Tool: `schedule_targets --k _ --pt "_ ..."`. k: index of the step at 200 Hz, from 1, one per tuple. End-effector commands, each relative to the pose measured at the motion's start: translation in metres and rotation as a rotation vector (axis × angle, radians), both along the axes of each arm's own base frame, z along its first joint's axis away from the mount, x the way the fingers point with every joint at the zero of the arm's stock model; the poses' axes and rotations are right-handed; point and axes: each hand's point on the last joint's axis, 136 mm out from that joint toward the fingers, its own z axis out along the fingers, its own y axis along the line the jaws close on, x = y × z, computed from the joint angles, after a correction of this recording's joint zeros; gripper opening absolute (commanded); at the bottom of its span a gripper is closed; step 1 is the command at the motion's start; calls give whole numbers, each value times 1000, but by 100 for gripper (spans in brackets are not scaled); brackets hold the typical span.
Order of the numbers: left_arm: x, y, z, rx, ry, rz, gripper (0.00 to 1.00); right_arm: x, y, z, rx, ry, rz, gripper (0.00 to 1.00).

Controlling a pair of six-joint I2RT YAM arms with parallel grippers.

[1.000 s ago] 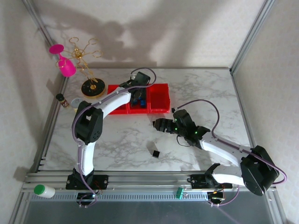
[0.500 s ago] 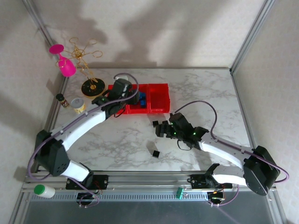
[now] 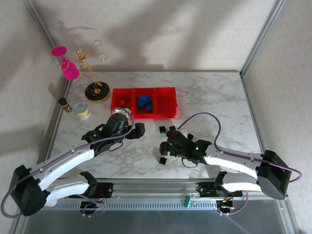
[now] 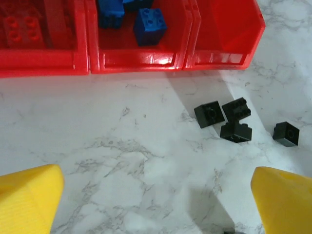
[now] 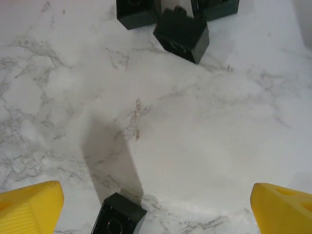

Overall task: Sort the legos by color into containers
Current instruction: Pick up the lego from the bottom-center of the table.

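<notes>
Three bright red plastic bins (image 4: 141, 61) at twelve o'clock, blue plastic bricks (image 4: 149, 27) in the middle one, black plastic bricks (image 4: 209, 113) on the white marble table (image 4: 97, 161) at their five o'clock, left gripper (image 4: 156, 200) and right gripper (image 5: 156, 204) both wide apart, empty

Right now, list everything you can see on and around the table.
table: one, white marble
containers: three, red, joined in a row at the far middle; right one empty
red legos: several, left container
blue legos: several, middle container
black legos: at least five, loose on the table in front of the containers
wine glass: one, pink, far left corner
rack: one, gold wire, beside the glass
tin can: one, left edge
small bottle: one, dark, beside the can
left gripper: open, empty
right gripper: open, among the black legos
</notes>
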Motion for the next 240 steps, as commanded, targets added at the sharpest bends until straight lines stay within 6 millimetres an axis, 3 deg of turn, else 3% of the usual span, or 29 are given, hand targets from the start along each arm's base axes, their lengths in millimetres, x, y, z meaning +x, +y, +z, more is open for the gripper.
schedule_targets --k 1,36,74,208,240 --pt "-11 -1 -3 -73 2 2 100 -13 -10 -16 -66 25 -81 99" --pt "-21 7 -18 -85 19 20 100 -28 -1 -30 -86 55 -106 99" --pt "-24 14 -29 -79 34 52 100 -39 28 -35 -33 67 -75 97" --pt "-24 21 -37 -50 47 86 100 -40 42 -46 -150 45 -25 50" --pt "-25 23 -41 -34 57 90 100 -39 45 -48 -157 41 -13 44"
